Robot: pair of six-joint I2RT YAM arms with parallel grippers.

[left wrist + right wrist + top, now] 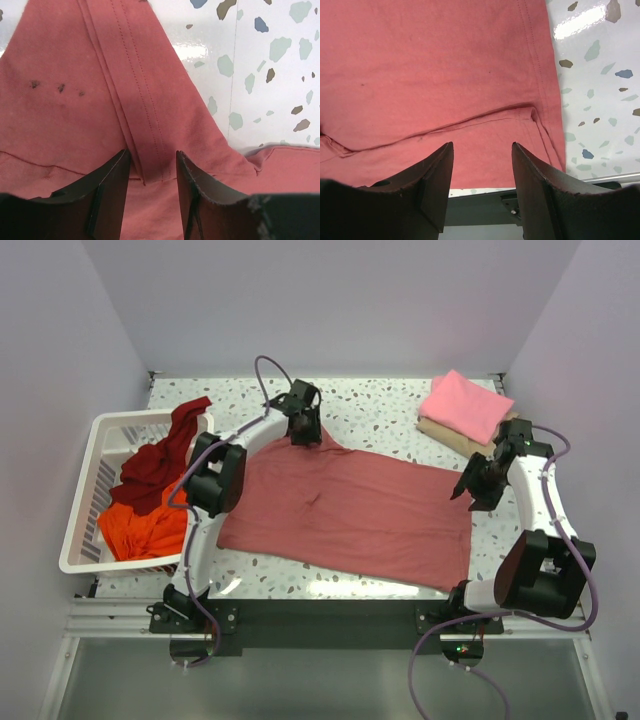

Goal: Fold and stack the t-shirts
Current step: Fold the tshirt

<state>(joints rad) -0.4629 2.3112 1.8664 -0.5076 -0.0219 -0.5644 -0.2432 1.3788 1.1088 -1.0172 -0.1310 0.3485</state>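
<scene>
A dusty rose-red t-shirt lies spread flat across the middle of the table. My left gripper is over its far edge, left of centre. There its jaws stand apart astride a stitched hem band, not pinching it. At the shirt's right edge my right gripper is open, and the wrist view shows it above the cloth near a folded-over hem. A bright pink t-shirt lies folded at the back right. A dark maroon t-shirt and an orange one are heaped in the basket.
A white slatted basket stands at the left edge of the table. The pink shirt rests on a folded beige cloth. White walls close in the back and both sides. The speckled tabletop shows behind the spread shirt.
</scene>
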